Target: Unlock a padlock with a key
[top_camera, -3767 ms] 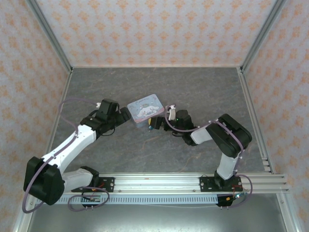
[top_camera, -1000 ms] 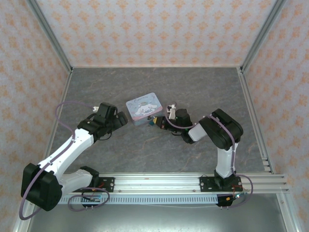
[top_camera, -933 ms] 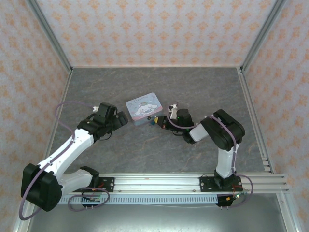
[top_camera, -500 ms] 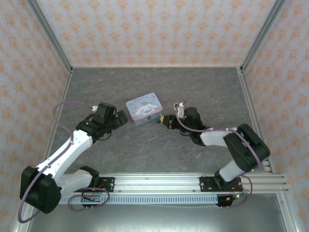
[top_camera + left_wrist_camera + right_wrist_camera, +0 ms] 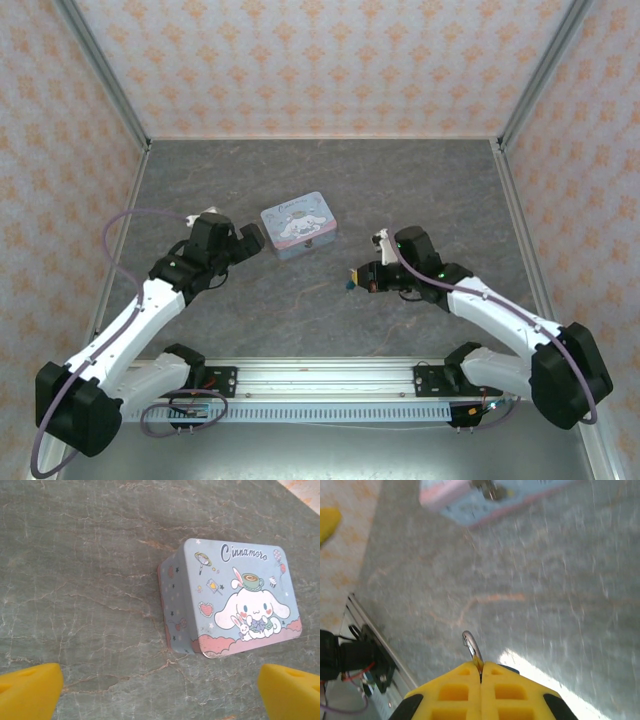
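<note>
Padlock pinched at right tool tips; tin well apart.

2 arms, same build. Left arm and right arm: white shells on the long links, rounded black housings at the joints and wrists. Black base blocks bolted to a silver slotted rail.

1 lilac cable per arm, running loose outside the links: left cable, right cable. Each ends in a white plug at the wrist.

Left gripper: smooth yellow fingertips.

Right gripper: yellow fingers with square moulded recesses, black body behind.

Thin red wires at the right base.
</note>
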Motion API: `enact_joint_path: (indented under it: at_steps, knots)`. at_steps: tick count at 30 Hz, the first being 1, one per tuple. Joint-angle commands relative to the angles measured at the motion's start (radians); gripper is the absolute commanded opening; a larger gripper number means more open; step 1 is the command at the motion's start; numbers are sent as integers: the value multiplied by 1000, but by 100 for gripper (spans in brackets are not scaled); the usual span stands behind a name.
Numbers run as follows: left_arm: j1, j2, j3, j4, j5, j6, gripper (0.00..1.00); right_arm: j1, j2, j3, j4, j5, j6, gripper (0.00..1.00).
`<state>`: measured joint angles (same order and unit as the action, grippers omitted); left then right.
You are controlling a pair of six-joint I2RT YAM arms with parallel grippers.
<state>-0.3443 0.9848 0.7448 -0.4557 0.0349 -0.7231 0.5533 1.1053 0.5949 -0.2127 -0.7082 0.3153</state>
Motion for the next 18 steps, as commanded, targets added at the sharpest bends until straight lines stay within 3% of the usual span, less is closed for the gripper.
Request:
enact_joint_path:
  at_steps: [1,15,18]
  knots:
    - [2,-12,-12,28,-43,26,100,-1,13,43,-218,-22,-23,0]
    - [2,-14,-22,24,-32,13,100,0,218,54,-152,51,-15,0]
    - [2,-18,-20,21,-33,14,100,-1,224,50,-122,73,0,13]
